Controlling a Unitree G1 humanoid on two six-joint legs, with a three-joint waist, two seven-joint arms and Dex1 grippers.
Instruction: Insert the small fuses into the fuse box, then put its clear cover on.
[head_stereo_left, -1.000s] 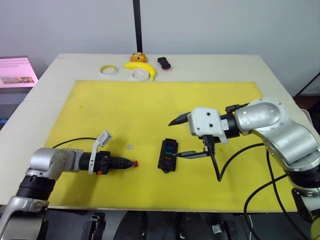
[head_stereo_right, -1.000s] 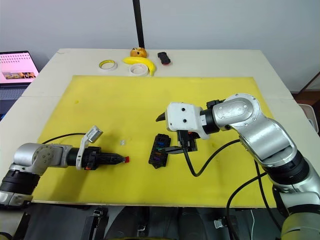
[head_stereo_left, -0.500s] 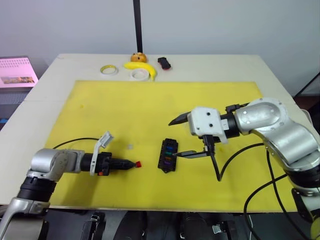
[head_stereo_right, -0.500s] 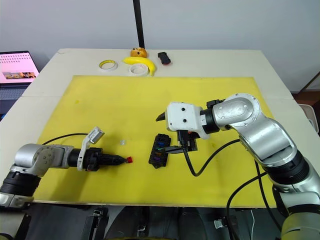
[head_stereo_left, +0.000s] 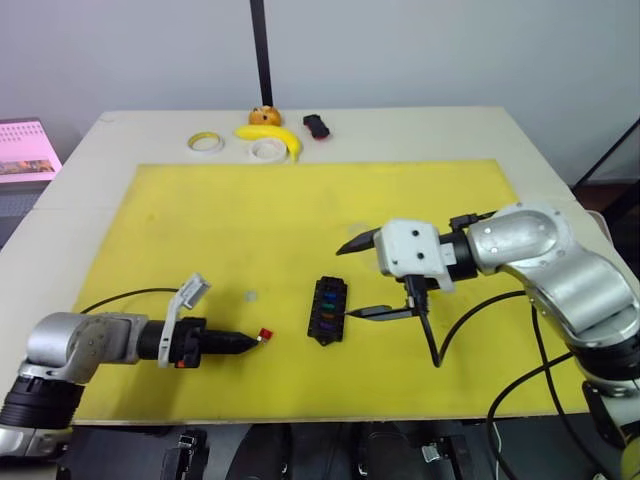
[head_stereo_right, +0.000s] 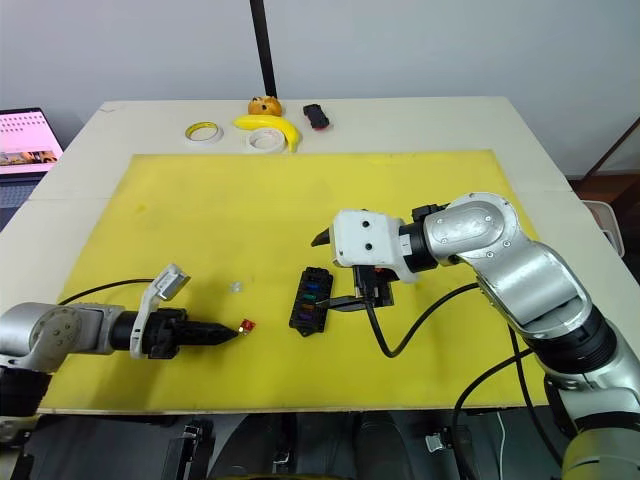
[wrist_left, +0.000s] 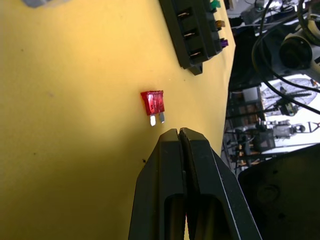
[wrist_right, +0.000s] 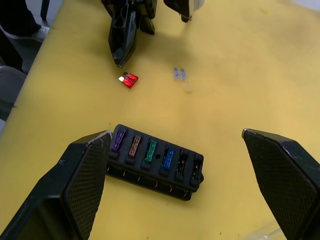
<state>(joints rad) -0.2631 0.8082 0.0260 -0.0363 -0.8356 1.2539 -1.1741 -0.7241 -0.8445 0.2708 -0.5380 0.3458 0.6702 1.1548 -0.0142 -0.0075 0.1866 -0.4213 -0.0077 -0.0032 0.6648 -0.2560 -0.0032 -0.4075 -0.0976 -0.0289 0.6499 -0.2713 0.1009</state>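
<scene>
From the head camera I see my left gripper (head_stereo_left: 246, 341) clenched empty, the red fuse (head_stereo_left: 265, 334) just off its tips. Left wrist view: fuse on the yellow mat (wrist_left: 75, 125), apart from the pads. Right wrist view: my right gripper (wrist_right: 182, 172) released, straddling the fuse box (wrist_right: 155, 161).

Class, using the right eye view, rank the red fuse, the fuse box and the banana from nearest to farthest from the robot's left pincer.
1. Red fuse, on the mat just off the left pincer tips.
2. Fuse box, mid-mat, toward the right arm.
3. Banana, far table edge.
</scene>
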